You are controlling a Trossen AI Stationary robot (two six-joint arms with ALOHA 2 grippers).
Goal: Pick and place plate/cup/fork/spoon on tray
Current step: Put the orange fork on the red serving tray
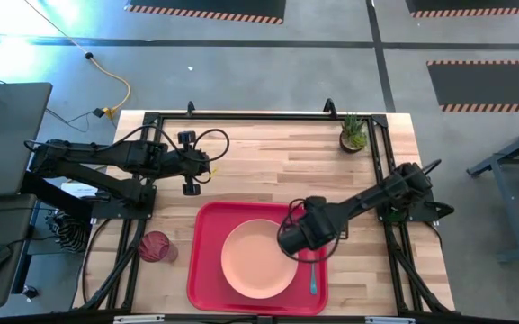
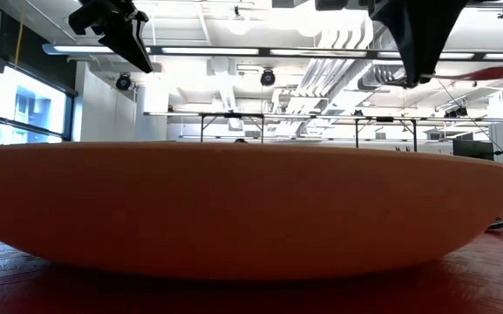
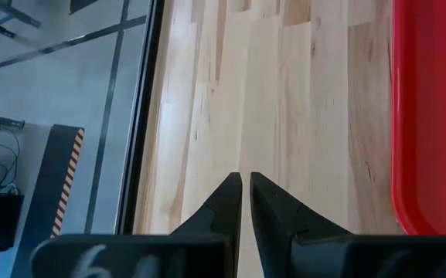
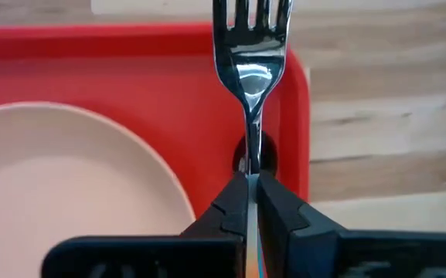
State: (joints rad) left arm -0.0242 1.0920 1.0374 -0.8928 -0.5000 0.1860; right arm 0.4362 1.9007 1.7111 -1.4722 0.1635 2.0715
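Observation:
The peach-pink plate (image 1: 259,259) lies on the red tray (image 1: 207,270) and fills the low view (image 2: 234,209). The teal-handled spoon (image 1: 314,279) lies on the tray to the right of the plate. The dark-red cup (image 1: 154,246) stands on the table left of the tray. My right gripper (image 1: 297,232) hangs over the tray's right part, shut on the fork (image 4: 252,46). The fork's handle sticks out beyond the fingers. My left gripper (image 1: 191,186) is shut and empty above the bare table, beyond the tray's far left corner. My right gripper pinches the fork's thin metal neck (image 4: 252,158) between its two fingers, just behind the tines. The fork lies across the fingers, its tines (image 4: 252,19) sticking out to one side. It is held clear above the tray, next to the plate's right edge.
A small potted plant (image 1: 353,133) stands at the table's far right corner. Bare wood lies between the tray and the table's far edge. The tray's rim (image 3: 408,154) shows beside my left gripper.

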